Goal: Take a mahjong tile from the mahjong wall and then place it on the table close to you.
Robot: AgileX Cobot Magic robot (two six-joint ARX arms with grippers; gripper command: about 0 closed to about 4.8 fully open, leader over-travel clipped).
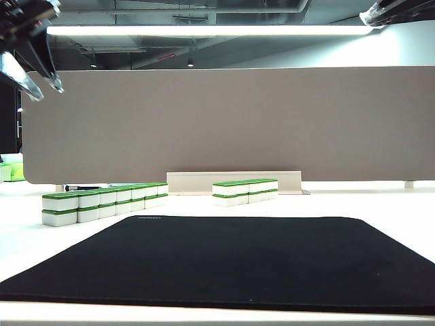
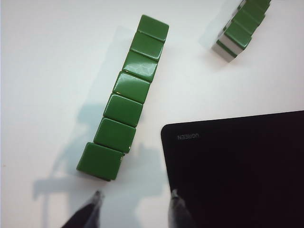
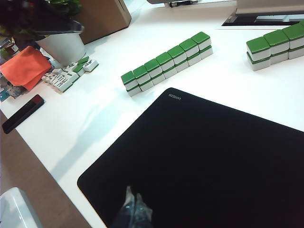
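White table [image 1: 401, 210] spreads wide under both arms, with a black mat [image 1: 258, 261] covering most of its near part and a grey partition [image 1: 224, 122] closing off the far side. High at the exterior view's upper left, the left gripper [image 1: 37, 85] hangs in open air with its fingertips [image 2: 95, 202] parted and nothing between them. Directly below it in the wrist view lies the wall [image 2: 126, 102], a two-layer row of green-topped tiles, its near end just ahead of the fingertips and beside the mat's corner. A shorter row [image 2: 242, 28] sits well apart beyond. The right gripper [image 3: 135, 209] hovers over the mat's near edge, fingertips pressed together, holding nothing; bare mat stretches between it and the wall. Loose tiles [image 3: 69, 73] lie near the table's edge.
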